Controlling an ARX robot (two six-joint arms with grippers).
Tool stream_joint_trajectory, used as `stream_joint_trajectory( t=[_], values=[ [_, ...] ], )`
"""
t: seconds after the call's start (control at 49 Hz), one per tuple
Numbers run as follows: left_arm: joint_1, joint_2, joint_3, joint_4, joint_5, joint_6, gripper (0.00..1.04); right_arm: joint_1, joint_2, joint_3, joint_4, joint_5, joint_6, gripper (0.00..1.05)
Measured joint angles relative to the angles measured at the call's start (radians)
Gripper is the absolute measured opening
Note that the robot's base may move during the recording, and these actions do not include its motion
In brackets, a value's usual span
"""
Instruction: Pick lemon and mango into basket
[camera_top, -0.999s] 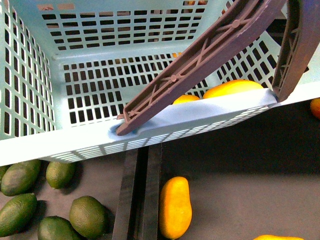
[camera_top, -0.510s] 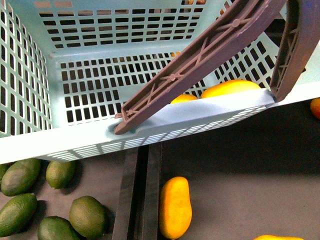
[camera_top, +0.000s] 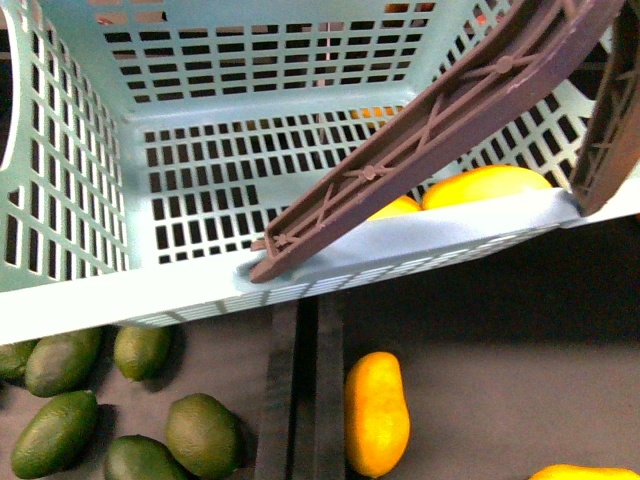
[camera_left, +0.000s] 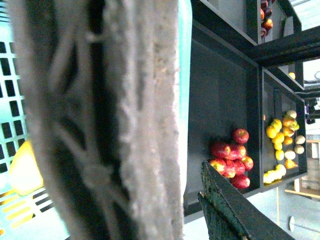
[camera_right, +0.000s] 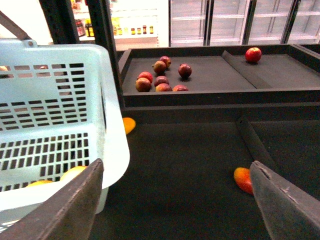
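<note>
The pale teal basket (camera_top: 200, 290) fills the upper front view, its brown handle (camera_top: 430, 130) swung across it. Inside, behind the near rim, lie an orange-yellow mango (camera_top: 487, 186) and beside it a smaller yellow lemon (camera_top: 398, 207), mostly hidden by rim and handle. My left gripper (camera_left: 150, 200) is shut on the basket's handle (camera_left: 100, 125), which shows blurred and very close. My right gripper (camera_right: 175, 200) hangs open over the dark shelf, to the basket's (camera_right: 60, 100) right, with nothing between its fingers (camera_right: 285, 205).
Another mango (camera_top: 376, 413) lies on the dark shelf below the basket rim, next to a black divider (camera_top: 300, 400). Several dark green fruits (camera_top: 200, 432) sit at the lower left. An orange-red fruit (camera_right: 243, 179) lies near my right finger. Red apples (camera_right: 160, 80) fill a back tray.
Everything in the front view has shifted a little to the right, basket and shelf fruit together. The fruit inside the basket keep their places.
</note>
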Motion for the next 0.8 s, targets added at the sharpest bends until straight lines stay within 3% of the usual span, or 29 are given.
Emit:
stream_joint_trajectory(
  t=[0.061,0.795],
  values=[
    [-0.002,0.000,0.000,0.000,0.017,-0.006,0.29,0.000,-0.002,0.000,0.000,0.000,0.000,0.98],
    [0.008,0.000,0.000,-0.001,-0.001,-0.002,0.29,0.000,-0.003,0.000,-0.001,-0.001,-0.002,0.96]
  ],
)
